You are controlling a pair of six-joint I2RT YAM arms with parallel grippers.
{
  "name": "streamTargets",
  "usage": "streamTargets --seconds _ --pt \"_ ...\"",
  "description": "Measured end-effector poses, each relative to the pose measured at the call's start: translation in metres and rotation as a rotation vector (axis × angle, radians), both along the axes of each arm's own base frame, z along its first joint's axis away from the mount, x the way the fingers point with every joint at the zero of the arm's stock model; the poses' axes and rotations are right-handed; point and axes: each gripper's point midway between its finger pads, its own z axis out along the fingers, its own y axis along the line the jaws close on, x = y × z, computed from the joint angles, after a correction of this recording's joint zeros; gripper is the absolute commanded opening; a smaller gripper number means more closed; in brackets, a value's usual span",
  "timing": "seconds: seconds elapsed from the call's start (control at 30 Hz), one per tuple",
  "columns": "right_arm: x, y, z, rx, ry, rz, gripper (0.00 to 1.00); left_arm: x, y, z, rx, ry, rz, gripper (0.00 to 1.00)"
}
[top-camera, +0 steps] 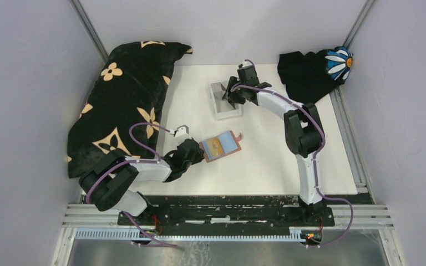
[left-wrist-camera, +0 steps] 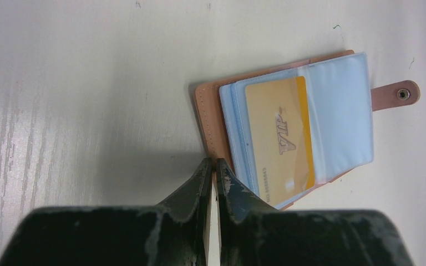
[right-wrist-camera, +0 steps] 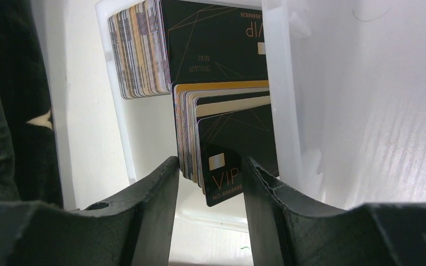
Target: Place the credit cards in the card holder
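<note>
A: any news on left gripper (left-wrist-camera: 212,166)?
B: clenched tight at 9 o'clock edge of tan leather folding card holder (top-camera: 220,145), lying open mid-table. gold-yellow plastic card (left-wrist-camera: 280,138) sat in clear sleeve.
A: and right gripper (right-wrist-camera: 211,163)?
B: released, straddling black & gold plastic credit cards (right-wrist-camera: 222,111) standing in white rectangular plastic tray (right-wrist-camera: 280,83), 12 o'clock from holder.

Matt tan leather card holder (left-wrist-camera: 207,119), glossy clear plastic sleeves (left-wrist-camera: 341,111), shiny plastic credit cards (right-wrist-camera: 234,145).

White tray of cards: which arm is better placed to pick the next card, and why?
Right. The right gripper hangs open over the white tray, fingers either side of a black card. The left gripper sits shut at the card holder's edge, away from the tray.
</note>
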Motion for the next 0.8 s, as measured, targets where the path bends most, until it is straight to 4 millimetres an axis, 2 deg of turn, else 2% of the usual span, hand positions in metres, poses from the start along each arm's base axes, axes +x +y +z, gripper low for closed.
streamTargets --seconds 0.17,0.27,0.43,0.67,0.8 --pt "0.001 -0.001 0.005 -0.017 -0.005 -0.001 0.31 0.000 0.000 0.000 0.000 0.000 -0.001 0.14" --pt "0.007 -0.001 0.014 -0.020 -0.025 -0.012 0.27 0.000 0.000 0.000 0.000 0.000 -0.001 0.14" --pt "0.010 -0.006 0.017 -0.028 -0.024 -0.029 0.21 0.000 0.000 0.000 0.000 0.000 -0.001 0.14" --pt "0.015 -0.004 0.019 -0.033 -0.014 -0.030 0.23 0.000 0.000 0.000 0.000 0.000 -0.001 0.14" --pt "0.019 -0.001 0.018 -0.034 -0.011 -0.027 0.29 0.000 0.000 0.000 0.000 0.000 -0.001 0.14"
